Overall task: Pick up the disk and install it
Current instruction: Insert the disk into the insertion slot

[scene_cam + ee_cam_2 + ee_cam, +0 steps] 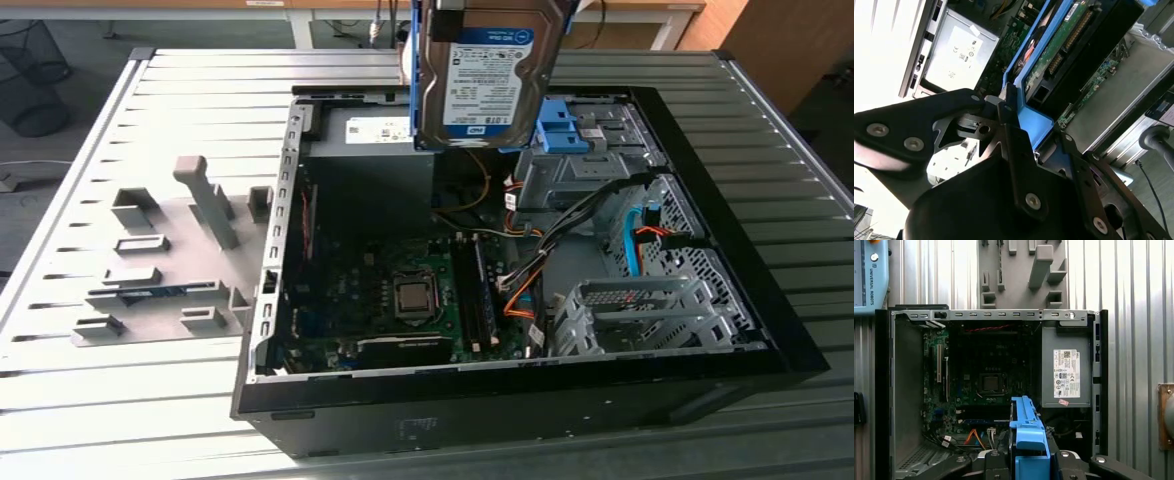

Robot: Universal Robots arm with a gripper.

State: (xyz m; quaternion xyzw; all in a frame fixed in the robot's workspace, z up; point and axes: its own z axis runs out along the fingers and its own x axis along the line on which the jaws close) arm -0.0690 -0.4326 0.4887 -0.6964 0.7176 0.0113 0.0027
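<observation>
The disk (483,80), a silver drive with a blue-and-white label and blue side rails, hangs upright above the far side of the open computer case (747,290). It is clear of the case and touches nothing below. In the second wrist view my gripper (1034,130) is shut on the disk's blue rail (1029,107), and the drive's green circuit board (1064,45) faces the camera. In the first wrist view the blue rail (1026,432) stands between my gripper's (1029,460) black fingers, above the case's open interior.
Inside the case lie the motherboard (400,290), a power-supply box with a white sticker (1066,370), orange and black cables, and a metal drive cage (641,310) with a blue bracket (561,125) behind it. A grey fixture plate (160,260) lies at the exterior view's left on the slatted table.
</observation>
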